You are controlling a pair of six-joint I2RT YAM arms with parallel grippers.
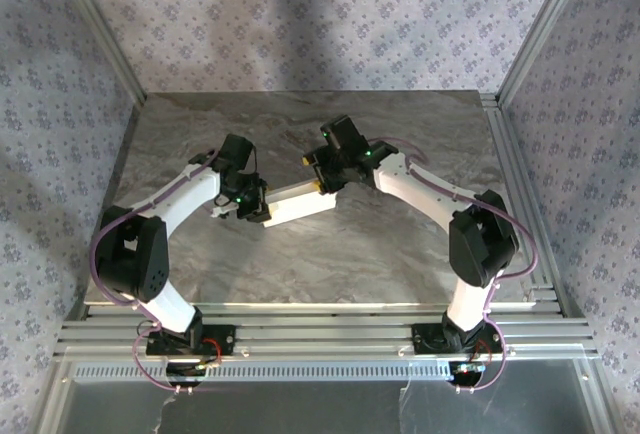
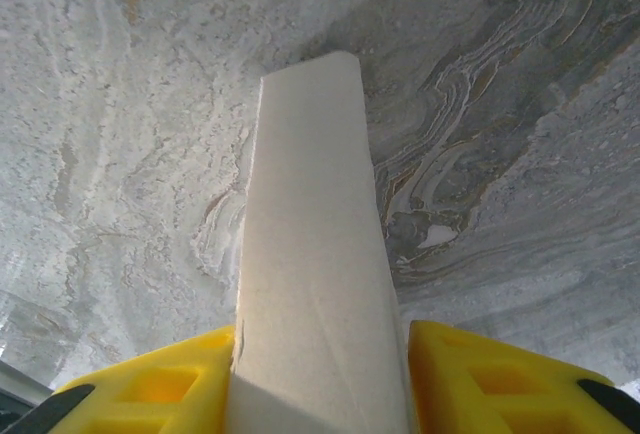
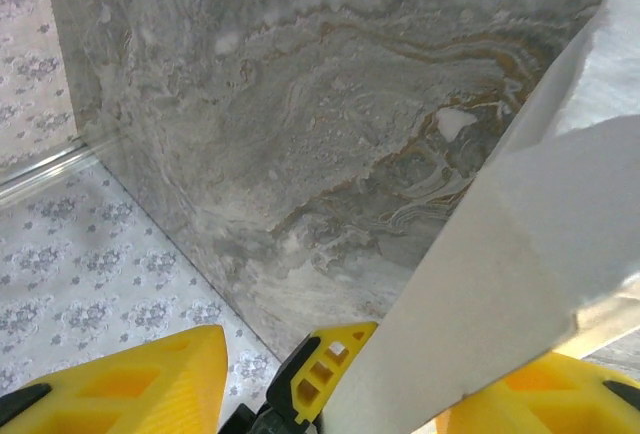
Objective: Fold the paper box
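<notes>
1. In the middle of the marble table, the paper box is a long, narrow white shape stretched between the 2 arms, its left end lower in the overhead view and its right end a bit higher
2. The left gripper is at the box's left end. On the left wrist cam the box runs straight out from between the yellow fingers, with both of them pressed against its sides, so that's a solid clamp on the box
3. The right gripper is at the other end. On the right wrist cam its fingers are spread apart. The cardboard lies over by the right-hand finger and there's a clear gap to the left-hand one, so nothing is pinched on that side
4. The cardboard looks folded along its length, with a crease visible on the right wrist cam
5. Can't tell whether the box rests on the marble or is held just above it
</notes>
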